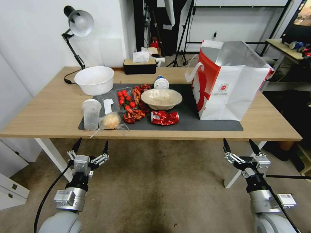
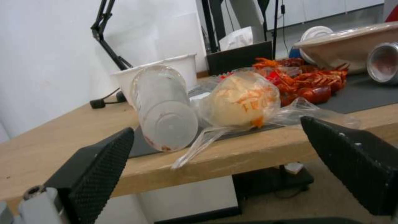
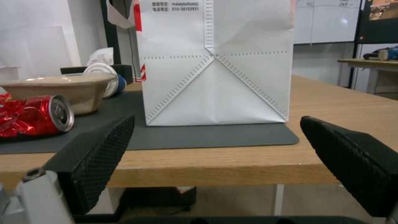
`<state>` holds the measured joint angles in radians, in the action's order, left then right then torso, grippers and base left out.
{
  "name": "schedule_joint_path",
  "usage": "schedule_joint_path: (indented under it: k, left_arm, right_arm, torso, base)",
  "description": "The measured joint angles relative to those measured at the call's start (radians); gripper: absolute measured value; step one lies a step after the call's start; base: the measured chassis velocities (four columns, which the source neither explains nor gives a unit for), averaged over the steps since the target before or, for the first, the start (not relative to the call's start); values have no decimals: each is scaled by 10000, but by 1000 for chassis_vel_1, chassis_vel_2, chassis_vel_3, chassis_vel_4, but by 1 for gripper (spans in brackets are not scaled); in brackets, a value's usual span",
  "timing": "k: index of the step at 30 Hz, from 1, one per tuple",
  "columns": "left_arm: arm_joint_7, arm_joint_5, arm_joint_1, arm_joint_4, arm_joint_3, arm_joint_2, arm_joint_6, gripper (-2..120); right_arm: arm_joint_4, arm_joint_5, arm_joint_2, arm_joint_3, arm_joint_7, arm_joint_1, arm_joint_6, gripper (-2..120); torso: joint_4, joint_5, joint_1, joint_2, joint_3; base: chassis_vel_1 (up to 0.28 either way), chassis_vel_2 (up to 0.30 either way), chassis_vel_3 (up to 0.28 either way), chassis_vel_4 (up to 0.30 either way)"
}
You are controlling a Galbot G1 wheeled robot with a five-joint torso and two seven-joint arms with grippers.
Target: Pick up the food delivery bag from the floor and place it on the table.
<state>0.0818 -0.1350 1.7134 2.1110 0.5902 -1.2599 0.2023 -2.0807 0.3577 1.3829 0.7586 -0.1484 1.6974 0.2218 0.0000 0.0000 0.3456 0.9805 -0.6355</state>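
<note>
Nothing left but to keep clear: food delivery bag (image 1: 226,84) already upright on the tabletop (image 1: 55,110), on the dark mat's end beside the crushed can (image 1: 164,117), with left gripper (image 1: 90,147) and right gripper (image 1: 241,146) spread wide, empty, below the tabletop's near edge.

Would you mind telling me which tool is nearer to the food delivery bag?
The right tool: it hangs open below the table edge, just in front of the food delivery bag. The left tool, also open, sits far across, before the plastic cup.
</note>
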Motion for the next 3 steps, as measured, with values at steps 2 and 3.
schedule_joint_path:
  k: [2, 3]
  left_arm:
    - [0, 0, 0, 1, 0, 0, -2, 100]
    - [0, 0, 0, 1, 0, 0, -3, 100]
  right_arm:
    - [-1, 1, 0, 0, 0, 0, -2, 100]
    - [-2, 2, 0, 0, 1, 0, -3, 100]
  torso:
    - [0, 0, 1, 0, 0]
    - [0, 0, 0, 0, 0]
  base:
    - [0, 0, 0, 0]
    - [0, 0, 0, 0]
